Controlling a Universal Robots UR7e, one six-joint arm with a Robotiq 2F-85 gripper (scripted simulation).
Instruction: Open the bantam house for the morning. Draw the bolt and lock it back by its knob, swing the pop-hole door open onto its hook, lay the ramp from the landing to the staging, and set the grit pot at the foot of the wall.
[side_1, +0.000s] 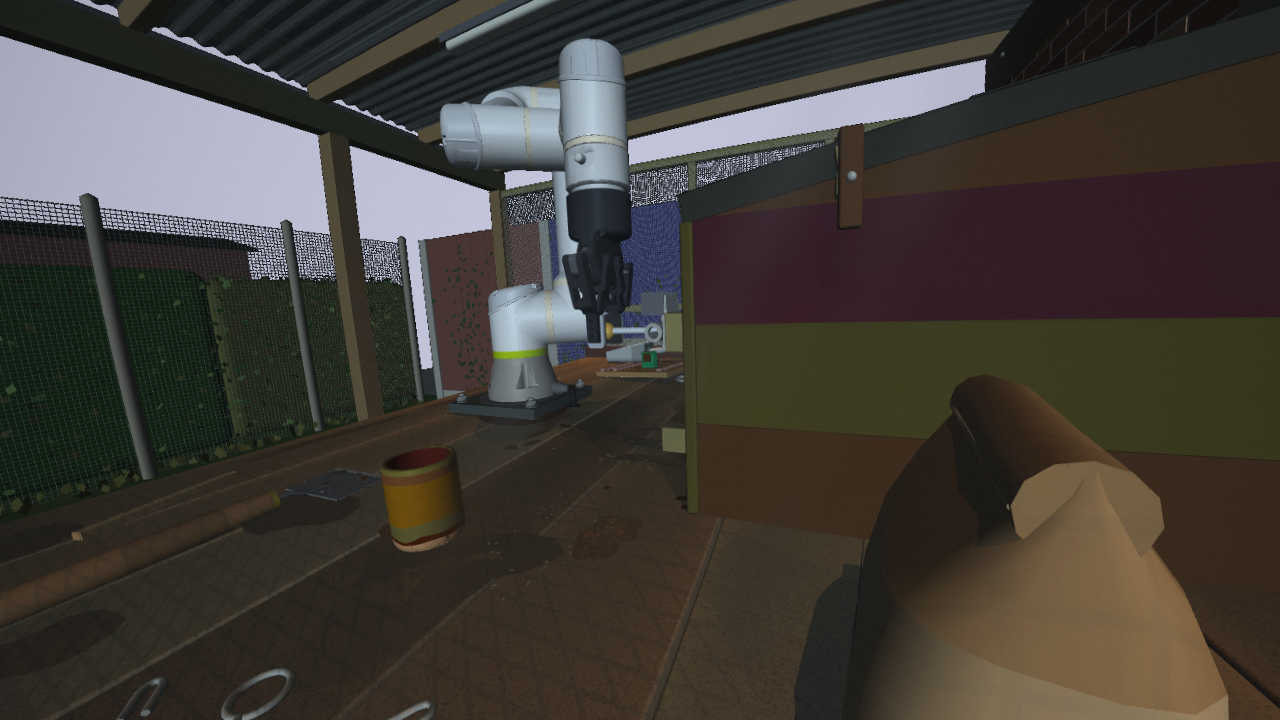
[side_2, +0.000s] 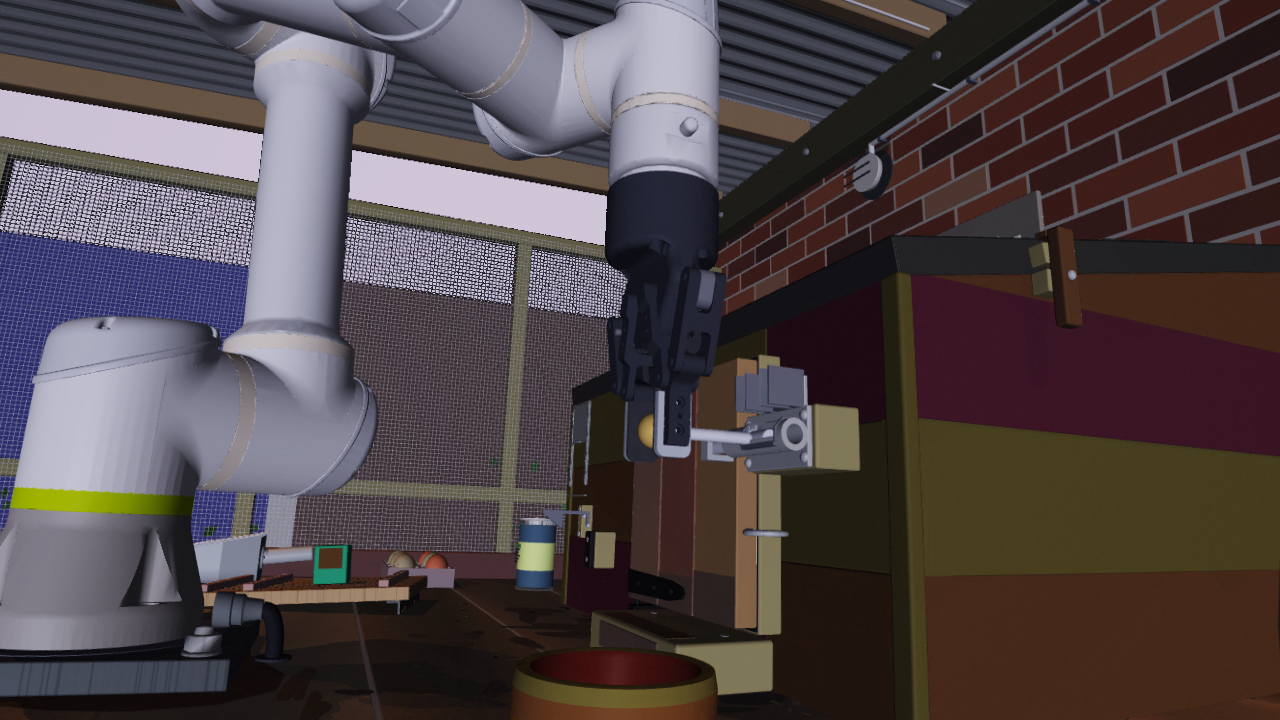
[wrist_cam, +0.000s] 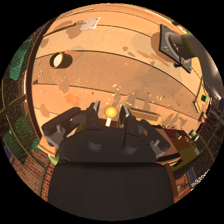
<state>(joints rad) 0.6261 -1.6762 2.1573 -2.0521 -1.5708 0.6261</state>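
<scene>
The pop-hole door (side_2: 680, 501) is partly hidden behind my gripper and the bolt fittings on the house front. The bolt's yellow knob (wrist_cam: 111, 112) sticks out from the house on a pale stem (side_2: 716, 436), and my gripper (side_2: 656, 432) hangs straight down around it, open, holding nothing. The knob sits between the fingertips (wrist_cam: 109, 110) with room on either side. The bolt's grey housing (side_2: 777, 436) is fixed beside the door's edge. The grit pot (side_1: 422, 498), yellow with a red rim, stands upright on the floorboards well away from the house. The landing sits low at the door's foot.
Behind the work a mesh fence and a brick wall (side_2: 1029, 116) close off the pen. The arm's base (side_1: 524, 358) stands on the boards near the house (side_1: 985, 322). A long pole (side_1: 134, 555) and metal rings (side_1: 255, 694) lie on the floor. A blue can (side_2: 535, 555) stands farther back.
</scene>
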